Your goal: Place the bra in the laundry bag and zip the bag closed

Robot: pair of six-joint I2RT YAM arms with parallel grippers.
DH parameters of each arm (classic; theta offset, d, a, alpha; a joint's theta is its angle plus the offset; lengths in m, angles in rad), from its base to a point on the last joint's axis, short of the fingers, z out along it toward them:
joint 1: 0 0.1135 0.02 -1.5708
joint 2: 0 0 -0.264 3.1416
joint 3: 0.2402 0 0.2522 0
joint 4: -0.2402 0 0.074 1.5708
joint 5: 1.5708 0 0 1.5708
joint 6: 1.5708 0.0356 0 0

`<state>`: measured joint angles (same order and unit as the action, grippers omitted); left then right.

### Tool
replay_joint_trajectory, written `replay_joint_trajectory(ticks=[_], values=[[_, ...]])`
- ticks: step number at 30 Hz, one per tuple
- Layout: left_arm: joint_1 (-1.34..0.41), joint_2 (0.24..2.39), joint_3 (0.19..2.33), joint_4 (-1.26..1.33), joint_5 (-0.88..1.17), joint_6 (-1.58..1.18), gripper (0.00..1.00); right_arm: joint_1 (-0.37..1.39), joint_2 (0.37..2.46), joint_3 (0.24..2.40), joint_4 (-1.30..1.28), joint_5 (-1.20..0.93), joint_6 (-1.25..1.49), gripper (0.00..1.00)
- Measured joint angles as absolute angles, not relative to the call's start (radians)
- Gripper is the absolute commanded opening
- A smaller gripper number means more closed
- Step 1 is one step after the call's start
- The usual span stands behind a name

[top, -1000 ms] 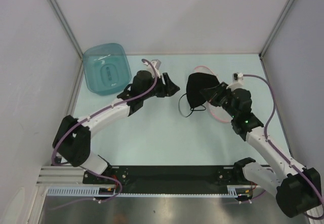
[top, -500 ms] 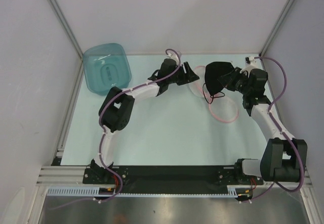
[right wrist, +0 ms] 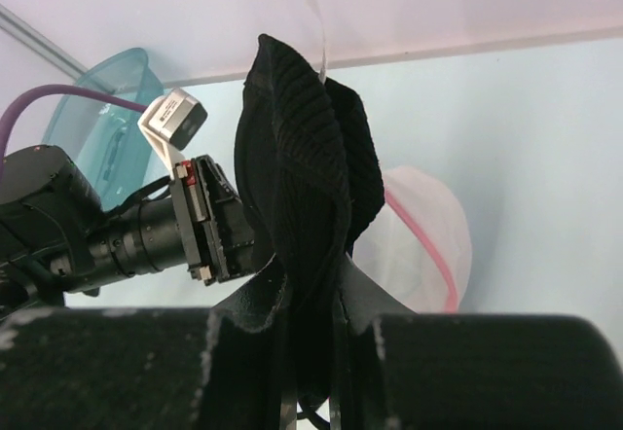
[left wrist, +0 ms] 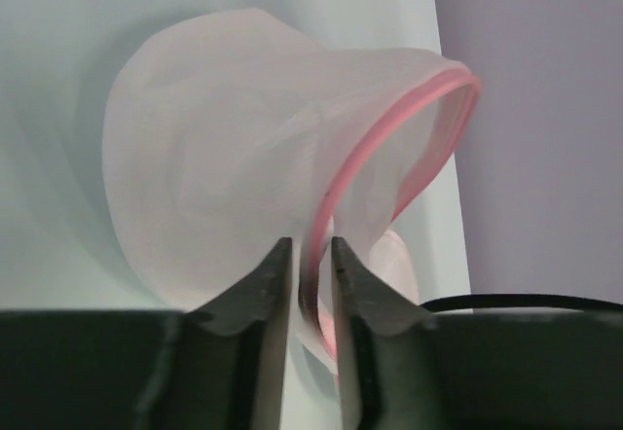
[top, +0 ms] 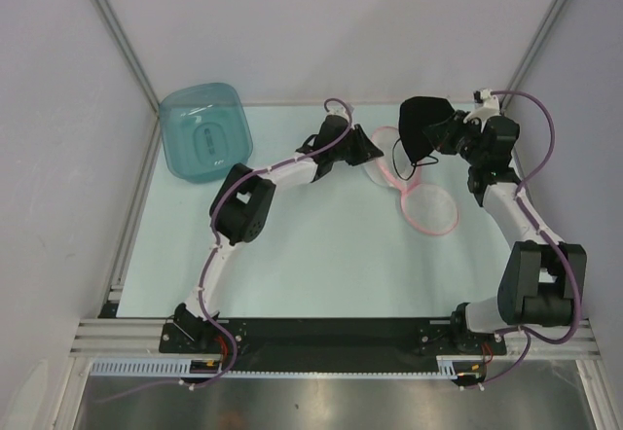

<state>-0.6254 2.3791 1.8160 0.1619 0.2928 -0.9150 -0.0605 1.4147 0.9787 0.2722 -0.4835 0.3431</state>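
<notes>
The white mesh laundry bag [top: 421, 201] with pink zipper trim lies open at the back right of the table, one dome half lifted. My left gripper [top: 362, 150] is shut on the lifted half's pink rim; the left wrist view shows the bag [left wrist: 243, 158] held between the jaws of that gripper [left wrist: 310, 265]. My right gripper [top: 450, 134] is shut on the black bra [top: 421, 128] and holds it above the bag's far half, a strap hanging down. The right wrist view shows the bra [right wrist: 302, 187] pinched upright, with the bag [right wrist: 419, 240] behind it.
A teal translucent plastic tub [top: 204, 130] stands at the back left and also shows in the right wrist view [right wrist: 107, 99]. White walls with metal frame posts close the back and sides. Both arms reach far back, cables arching over them.
My left gripper has moved right and taken hold of the bag's rim, lifting one half. My right gripper has carried the bra farther back over the bag.
</notes>
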Motion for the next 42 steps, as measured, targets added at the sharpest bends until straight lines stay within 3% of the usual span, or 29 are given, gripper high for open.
replay_joint_trajectory(ticks=[6,20,33,42], values=[[-0.625,2.381,1.817,0.124,0.321,-0.927,0.10,-0.020,1.446,0.969,0.366,-0.466,0.237,0.00],[-0.615,2.371,1.740,0.128,0.457,-1.052,0.05,0.123,1.600,0.815,0.690,-0.249,0.005,0.00],[-0.579,2.347,1.698,0.196,0.509,-1.128,0.04,0.152,1.626,0.720,0.712,-0.282,0.059,0.00],[-0.578,2.347,1.745,0.135,0.530,-1.087,0.02,0.153,1.602,0.768,0.532,-0.351,0.087,0.00]])
